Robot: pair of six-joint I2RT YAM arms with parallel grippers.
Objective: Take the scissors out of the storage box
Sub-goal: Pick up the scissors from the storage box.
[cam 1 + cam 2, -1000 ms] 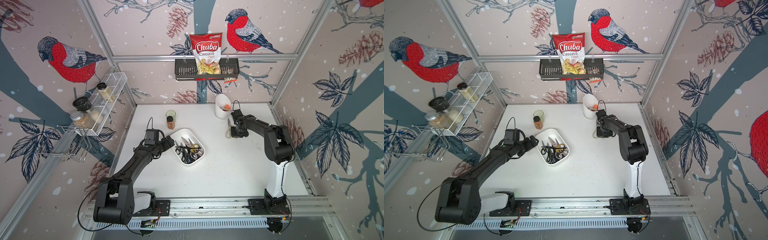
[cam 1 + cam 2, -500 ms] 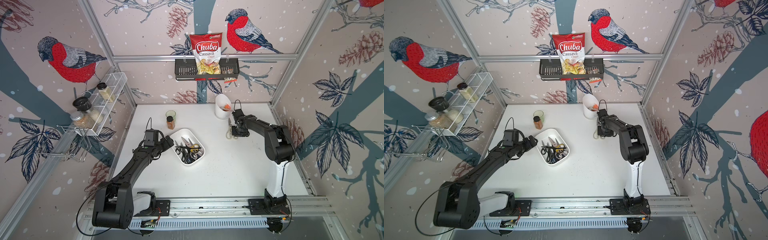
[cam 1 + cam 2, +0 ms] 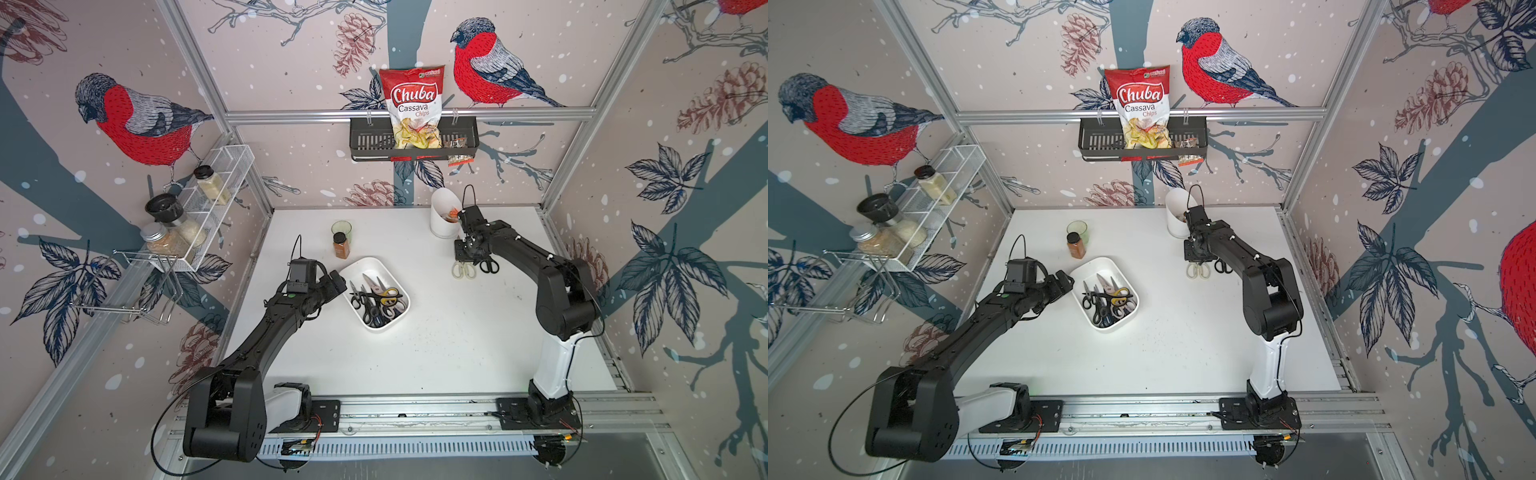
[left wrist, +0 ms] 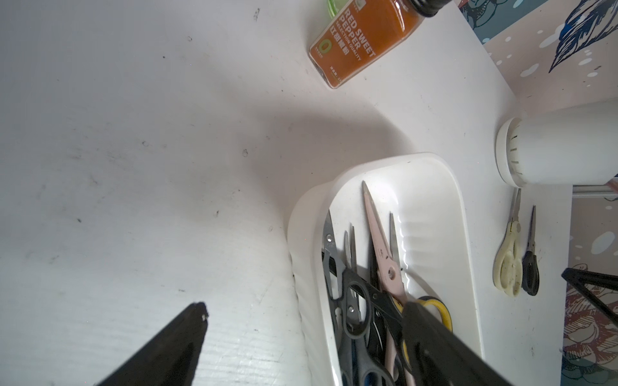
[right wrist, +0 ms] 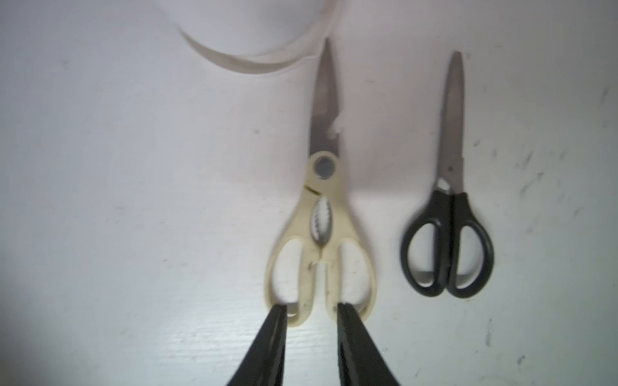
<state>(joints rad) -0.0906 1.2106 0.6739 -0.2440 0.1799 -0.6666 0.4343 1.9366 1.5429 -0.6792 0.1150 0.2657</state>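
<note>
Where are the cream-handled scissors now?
In both top views, the cream-handled steel scissors lie on the white table, far right, beside small black-handled scissors, by the tall white cylindrical holder.

We see the shallow white plastic storage box cut off by the left wrist view's edge; a finger of the left claw hides some handles of the steel-bladed scissors piled inside.

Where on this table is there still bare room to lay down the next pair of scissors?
The widest bare stretch of table lies between the storage box and the front rail; a narrower one separates the box from the cream scissors. Crowded: the far right, where those and the black scissors lie beside the white holder, right gripper over them.
</note>
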